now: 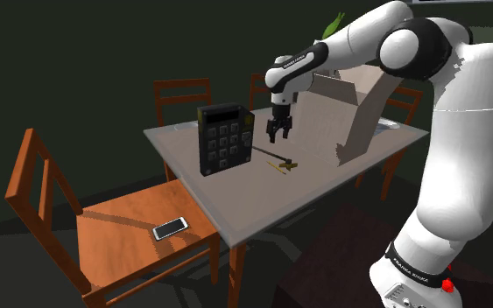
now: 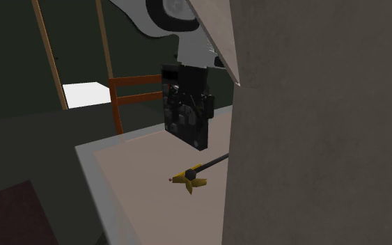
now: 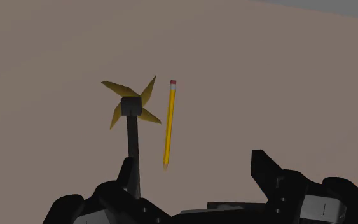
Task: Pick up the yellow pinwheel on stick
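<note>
Lying beside the yellow pinwheel point(image 3: 131, 105), a pencil point(image 3: 169, 121) sits near the open, empty jaws.

Dim room, dark green walls point(image 1: 78, 52) all round, pale table point(image 1: 262, 197) under the gripper point(image 1: 281, 138), one orange wooden chair point(image 1: 113, 236) off to its side, more chairs point(image 1: 181, 92) beyond.

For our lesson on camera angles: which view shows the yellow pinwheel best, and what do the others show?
The wrist view: the pinwheel shows its yellow blades, dark hub and stick plainly. The shoulder view shows it small, lying on the table. The second exterior view shows it low, its stick partly behind a grey panel.
</note>
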